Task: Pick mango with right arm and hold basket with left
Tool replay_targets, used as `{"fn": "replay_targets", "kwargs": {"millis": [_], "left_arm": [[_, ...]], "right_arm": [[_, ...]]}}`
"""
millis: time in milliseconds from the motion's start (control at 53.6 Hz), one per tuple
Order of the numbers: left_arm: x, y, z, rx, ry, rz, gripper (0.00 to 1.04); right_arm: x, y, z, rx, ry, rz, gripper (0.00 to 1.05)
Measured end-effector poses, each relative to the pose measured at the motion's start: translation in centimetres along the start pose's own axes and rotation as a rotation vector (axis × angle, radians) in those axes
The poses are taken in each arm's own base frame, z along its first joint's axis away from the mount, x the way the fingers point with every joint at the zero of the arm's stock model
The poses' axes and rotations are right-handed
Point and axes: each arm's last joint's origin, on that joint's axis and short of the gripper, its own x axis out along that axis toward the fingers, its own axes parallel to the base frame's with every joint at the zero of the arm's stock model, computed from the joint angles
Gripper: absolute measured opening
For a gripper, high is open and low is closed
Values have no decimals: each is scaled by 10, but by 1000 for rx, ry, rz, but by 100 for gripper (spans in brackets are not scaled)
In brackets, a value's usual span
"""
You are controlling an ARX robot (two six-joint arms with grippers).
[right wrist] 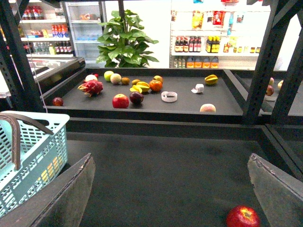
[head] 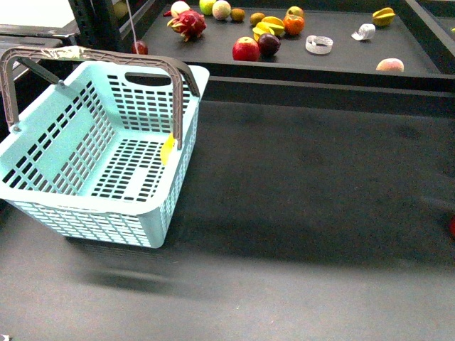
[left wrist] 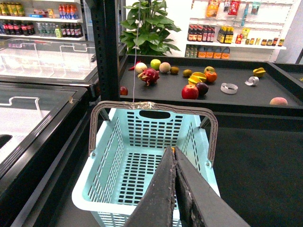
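The light-blue basket [head: 106, 160] stands at the left of the dark counter with its grey-brown handles [head: 92, 57] raised. It also shows in the left wrist view, basket [left wrist: 142, 142], and at the edge of the right wrist view, basket [right wrist: 28, 156]. My left gripper [left wrist: 173, 151] hangs shut over the basket's near side, holding nothing and clear of the handles. The mango looks to be the oval yellow-orange fruit [head: 389, 65] at the shelf's front right, mango [right wrist: 207, 108], mango [left wrist: 278, 100]. My right gripper [right wrist: 170, 161] is open over bare counter, far short of it. Neither arm shows in the front view.
The raised back shelf [head: 334, 64] holds a red apple [head: 246, 49], a dark plum [head: 269, 44], an orange [head: 293, 25], starfruit [head: 270, 27], a dragon fruit [head: 188, 23] and tape rolls [head: 319, 45]. A loose red apple [right wrist: 243, 217] lies by my right finger. Black shelf posts [right wrist: 265, 61] flank the shelf.
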Motion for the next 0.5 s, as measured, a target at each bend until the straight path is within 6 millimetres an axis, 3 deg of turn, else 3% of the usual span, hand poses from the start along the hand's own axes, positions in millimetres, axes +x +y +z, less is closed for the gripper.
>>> {"fn": "replay_targets", "kwargs": {"millis": [503], "left_arm": [[-11, 0, 0, 0, 0, 0, 2]], "right_arm": [[0, 0, 0, 0, 0, 0, 96]]}}
